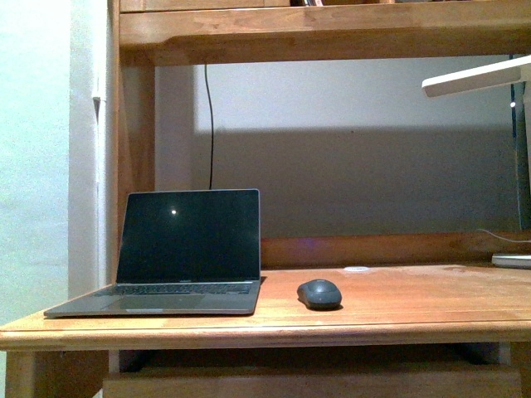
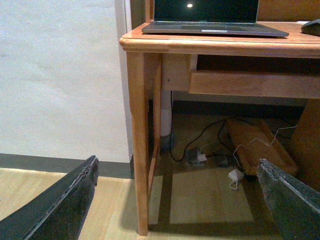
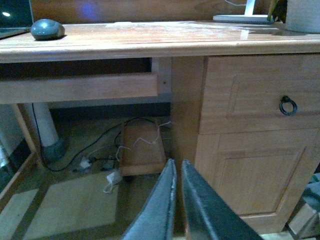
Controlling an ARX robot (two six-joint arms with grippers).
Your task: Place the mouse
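Observation:
The mouse [image 1: 319,293], small, dark grey and domed, rests on the wooden desk [image 1: 415,303] just right of the open laptop [image 1: 178,253]. It also appears in the right wrist view as the mouse [image 3: 47,29] on the desktop, and its edge, the mouse [image 2: 312,27], peeks into the left wrist view. Neither arm shows in the front view. My left gripper [image 2: 177,165] hangs open below desk level, facing the desk leg [image 2: 138,140]. My right gripper [image 3: 177,165] is shut and empty, low in front of the drawer unit [image 3: 255,130].
A small flat white disc [image 1: 357,269] lies behind the mouse. A white lamp arm [image 1: 477,76] and its base [image 1: 511,259] stand at the right. A shelf [image 1: 323,33] overhangs the desk. Cables and a wooden box [image 3: 142,150] sit on the floor underneath.

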